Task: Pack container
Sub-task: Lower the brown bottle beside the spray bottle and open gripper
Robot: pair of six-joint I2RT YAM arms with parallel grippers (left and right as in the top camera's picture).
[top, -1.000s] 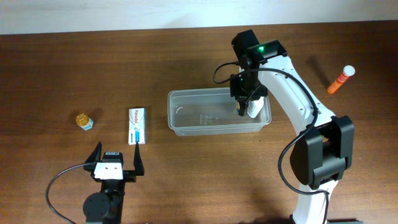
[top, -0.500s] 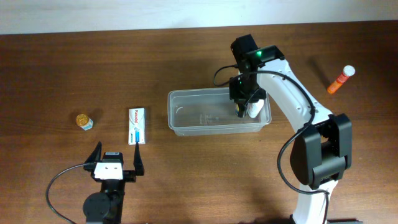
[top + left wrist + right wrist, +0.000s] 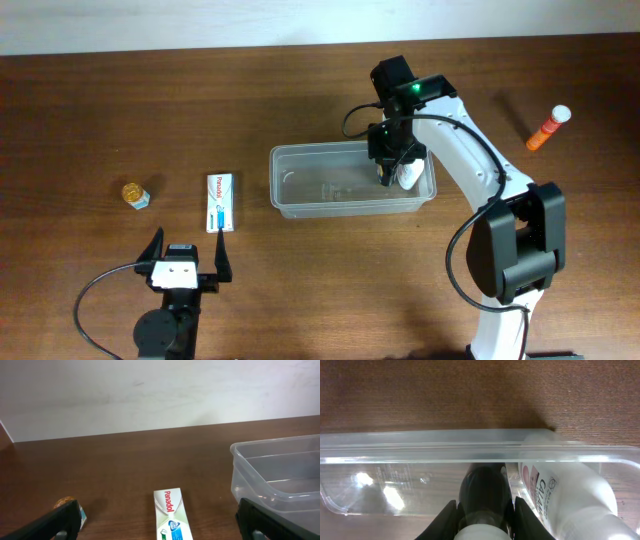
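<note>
Overhead view, 9 o'clock to 3 o'clock. A small gold-lidded jar stands at the 9 o'clock side of the table. At its 3 o'clock lies a white box, long axis running 12 to 6. The left gripper rests at 6 o'clock of the box with its jaws spread wide and nothing between them. In the left wrist view the jar is half hidden behind one finger, and the box is cut off by the lower edge.

The container sits near the table's centre, open side up, with its long axis running 9 to 3. It is well apart from the left gripper, at that gripper's 1 o'clock. In the left wrist view only its 9 o'clock end shows.

The right gripper reaches down inside the container's 3 o'clock end. A white bottle lies just beside it, against the end wall. In the right wrist view the container's rim crosses the frame, and the bottle is cut off at the lower right. There the right gripper shows as two fingertips at the lower edge, apart, with a dark rounded object held between them.

An orange tube lies alone at the container's 2 o'clock, well apart.
</note>
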